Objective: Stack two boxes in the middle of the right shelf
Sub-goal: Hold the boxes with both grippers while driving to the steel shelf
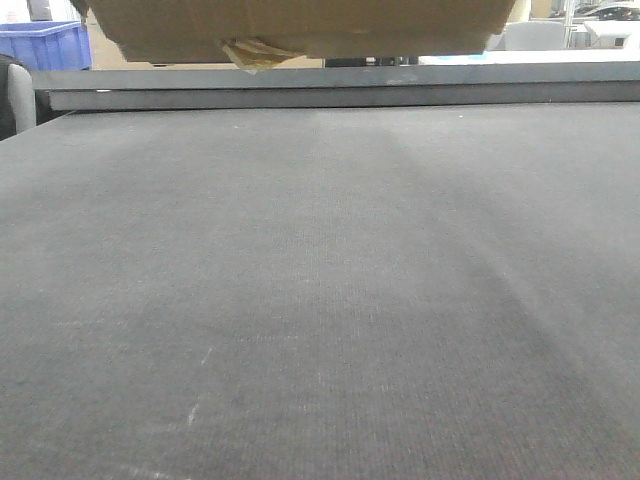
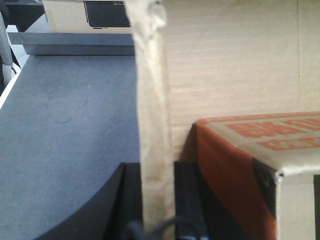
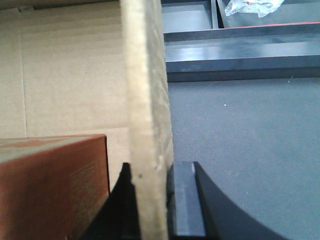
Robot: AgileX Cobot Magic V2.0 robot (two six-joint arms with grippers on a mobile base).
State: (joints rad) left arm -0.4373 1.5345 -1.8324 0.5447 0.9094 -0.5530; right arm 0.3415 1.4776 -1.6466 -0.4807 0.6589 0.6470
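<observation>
STATE: my left gripper and right gripper each clamp one wall of the box | POSITION: box hangs above the grey surface, orange carton inside | RISK: thin walls may buckle or slip under load, dropping it.

Ribbed matt brown corrugated cardboard box with a crinkly glossy tape tuft. Dark grey matt counter, carpet-like weave. Dull smooth metal rail at 12 o'clock. Blue plastic bin at 10 o'clock.
</observation>
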